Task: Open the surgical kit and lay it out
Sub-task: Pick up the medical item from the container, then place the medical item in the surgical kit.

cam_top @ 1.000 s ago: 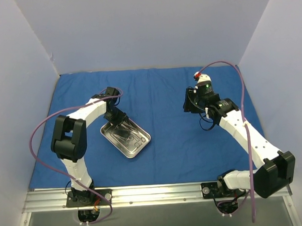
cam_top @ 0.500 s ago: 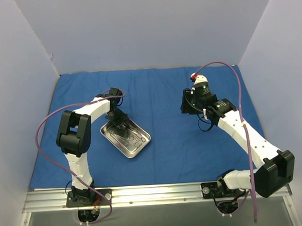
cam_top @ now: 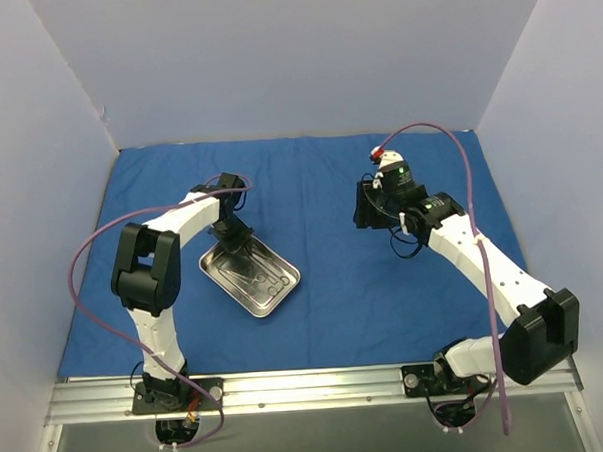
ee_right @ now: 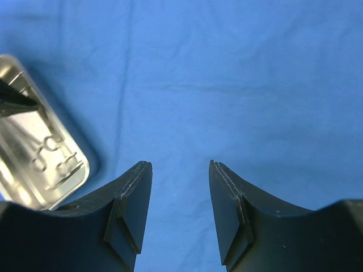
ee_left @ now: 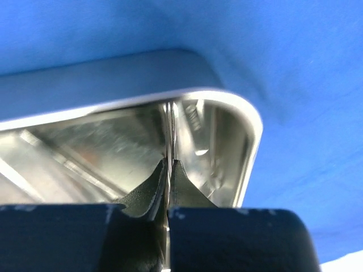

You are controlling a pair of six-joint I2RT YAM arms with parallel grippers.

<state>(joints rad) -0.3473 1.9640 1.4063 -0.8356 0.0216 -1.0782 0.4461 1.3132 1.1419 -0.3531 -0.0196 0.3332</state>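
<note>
The blue cloth wrap (cam_top: 330,185) lies spread flat over the table. The shiny steel tray (cam_top: 227,289) sits on it at the left of centre, with thin metal scissor-like instruments (cam_top: 261,277) inside. My left gripper (cam_top: 232,239) is at the tray's far corner. In the left wrist view it (ee_left: 169,163) is shut on a thin metal instrument inside the tray. My right gripper (cam_top: 364,205) hangs open and empty above bare cloth, right of the tray. In the right wrist view its jaws (ee_right: 180,164) are wide apart over the cloth (ee_right: 227,85), with the tray (ee_right: 14,144) and instruments (ee_right: 54,156) at left.
Pale walls close in the table at the back and on both sides. A metal rail (cam_top: 309,386) with the arm bases runs along the near edge. Purple cables loop from both arms.
My left arm's elbow has swung inward while its gripper stayed at the tray's far corner. My right gripper has drifted a little left and farther back. The tray has barely moved.
</note>
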